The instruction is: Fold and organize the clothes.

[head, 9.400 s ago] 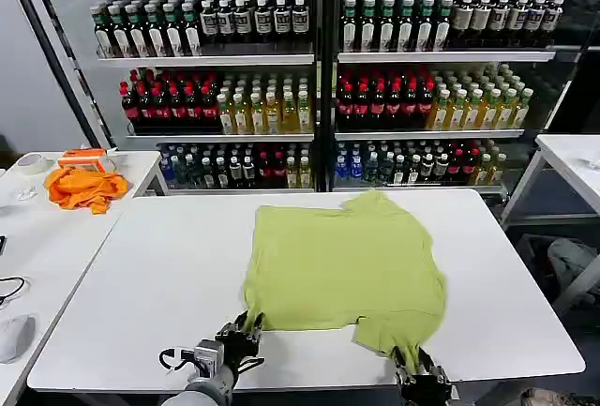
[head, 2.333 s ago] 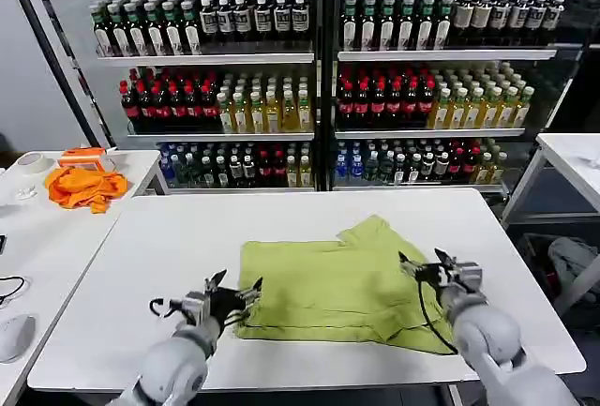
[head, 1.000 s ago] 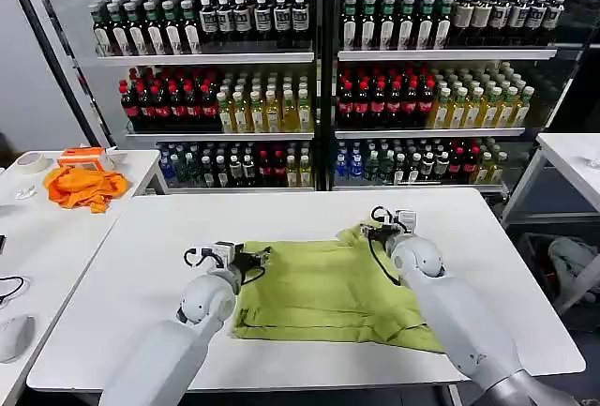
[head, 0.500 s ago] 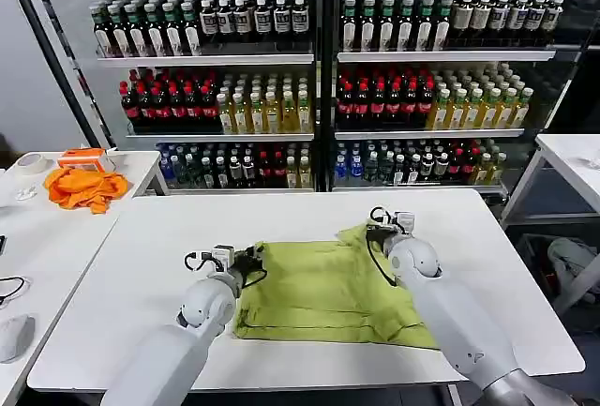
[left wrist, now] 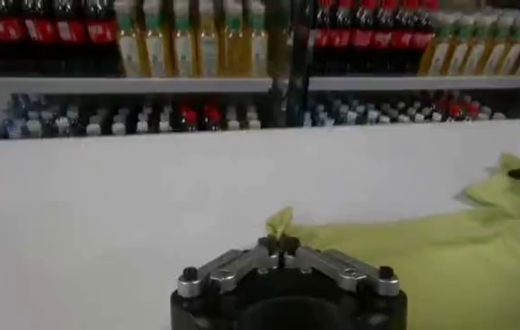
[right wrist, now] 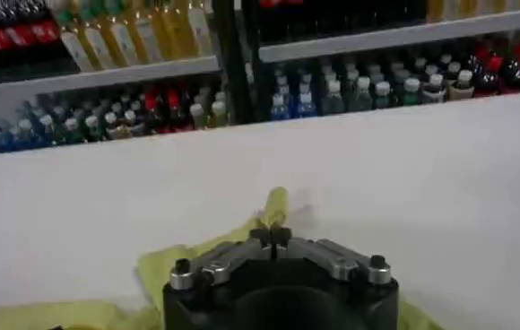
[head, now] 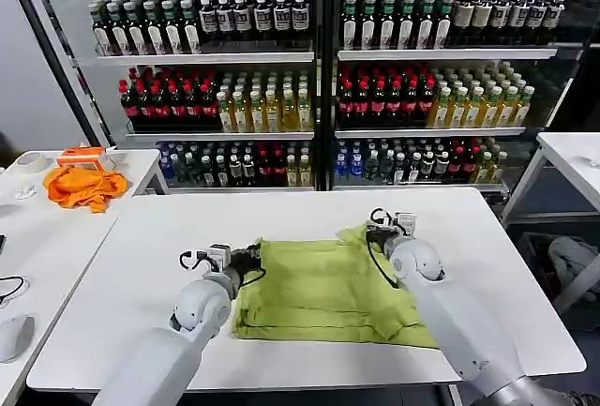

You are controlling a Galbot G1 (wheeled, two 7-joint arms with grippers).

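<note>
- Since the earliest frame, the T-shirt [head: 328, 291], once spread flat, lies folded in half, its near hem carried toward the far edge of the white table [head: 141, 256].
- Left gripper [head: 251, 257]: jaws clenched on the shirt's far left corner, a tuft of fabric protruding between them.
- Right gripper [head: 372, 232]: jaws pinched on the shirt's far right corner, toward the table's far edge.
- Orange cloth heap [head: 86, 187]: on the neighbouring table, well apart.
</note>
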